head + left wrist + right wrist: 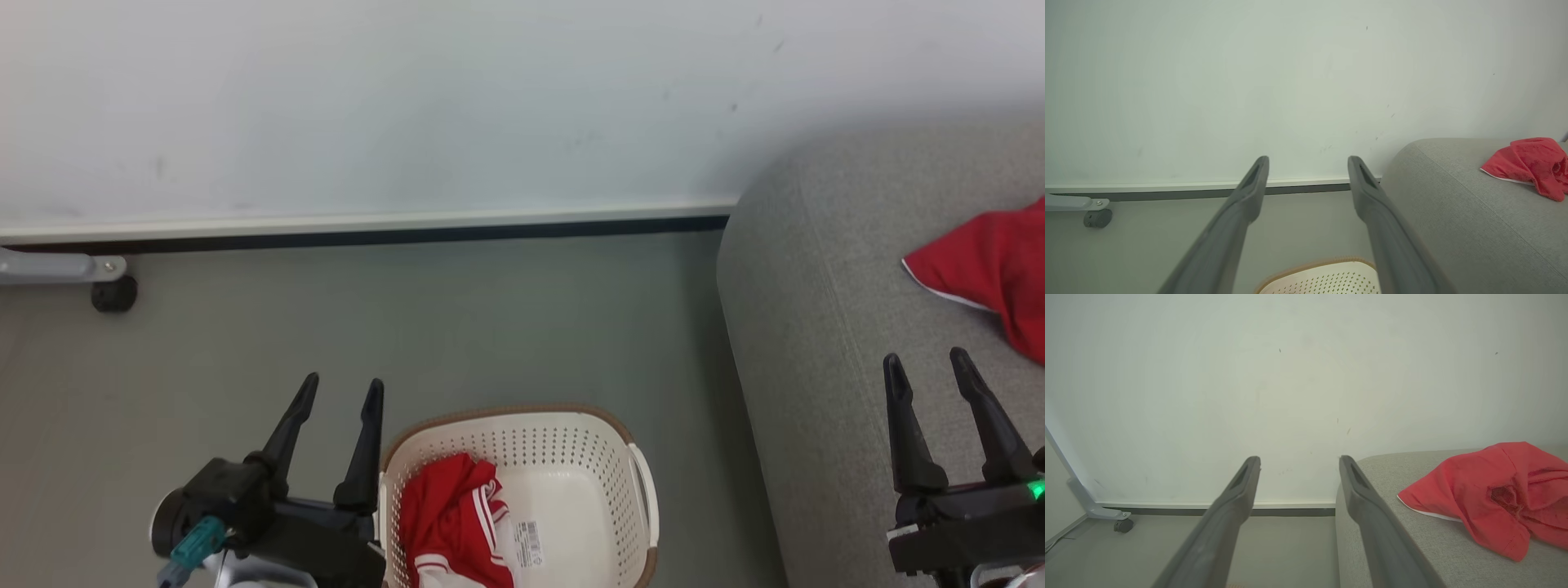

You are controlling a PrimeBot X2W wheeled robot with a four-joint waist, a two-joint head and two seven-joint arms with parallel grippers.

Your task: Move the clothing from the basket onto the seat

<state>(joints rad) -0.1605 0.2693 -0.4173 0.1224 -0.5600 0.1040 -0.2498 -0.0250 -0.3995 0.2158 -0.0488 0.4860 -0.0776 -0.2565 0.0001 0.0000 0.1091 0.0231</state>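
**Plainly split: one garment in the laundry basket [571,445], one on the sofa [816,327]**

The striped red garment [453,523] lies crumpled against the left inner wall of the cream perforated basket, its white stripes turned up. A white printed label [529,543] lies just beside it on the basket's bottom. The head view looks down into the basket, which stands on the grey floor [490,327] close to the sofa's side. The left wrist view catches the far arc of its brown rim between the fingers.

The white-edged red garment [988,265] rests bunched on the grey sofa's top surface, well apart from the basket. The right wrist view brings it closest, showing its folds and the thin white hem along its lower edge. In the left wrist view it is small, at the far right.

The left gripper [343,380] hangs over the floor just left of the basket, fingers spread wide and holding nothing. The right gripper [924,357] is above the sofa, near the garment there without touching it, its fingers likewise spread and empty.

Beyond them stands a pale wall [408,106] with a skirting board [367,224]. A dark caster [114,294] on a grey leg sits at the far left.
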